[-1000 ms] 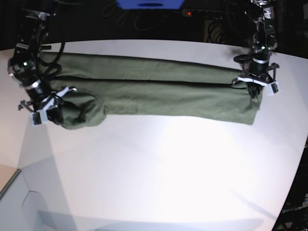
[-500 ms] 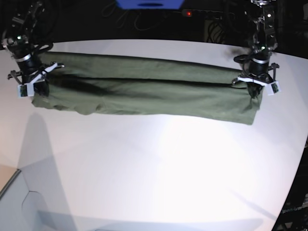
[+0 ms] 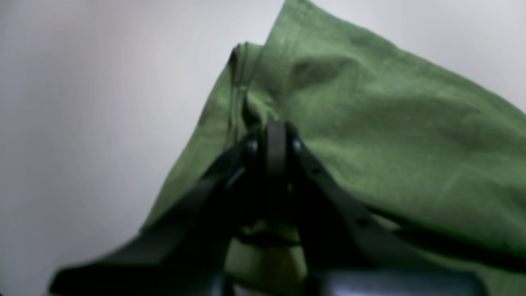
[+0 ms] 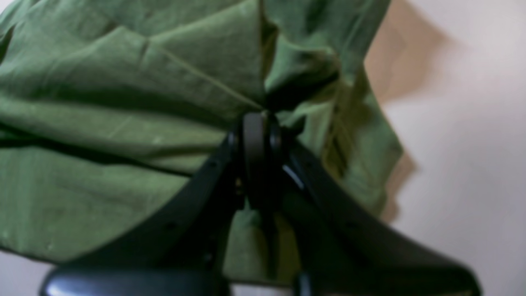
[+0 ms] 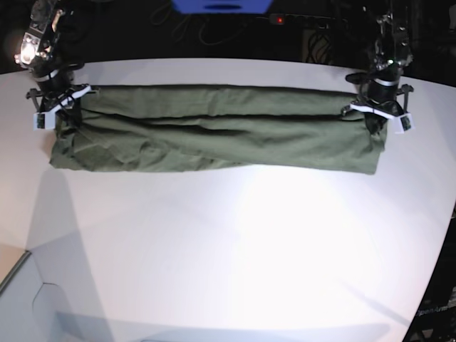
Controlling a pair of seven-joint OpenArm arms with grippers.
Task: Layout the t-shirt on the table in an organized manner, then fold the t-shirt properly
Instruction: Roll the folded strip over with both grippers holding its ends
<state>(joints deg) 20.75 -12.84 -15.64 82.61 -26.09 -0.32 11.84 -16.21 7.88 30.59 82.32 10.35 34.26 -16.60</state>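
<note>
Both hands are pinched onto the t-shirt [image 5: 214,139], the left hand [image 5: 377,120] at one end, the right hand [image 5: 53,114] at the other, holding it stretched as a long band across the far side of the desk [image 5: 235,242]. A second ago the right end sagged nearer; now it's pulled back level.

**Both arms reaching down, grippers clamped**

The left gripper [image 5: 377,120] is being held low at the base view's far right, jaws pressed together on pinched green cloth. The right gripper [image 5: 53,112] is being held likewise at the far left, wrist pointing downward, jaws closed on cloth.
</note>
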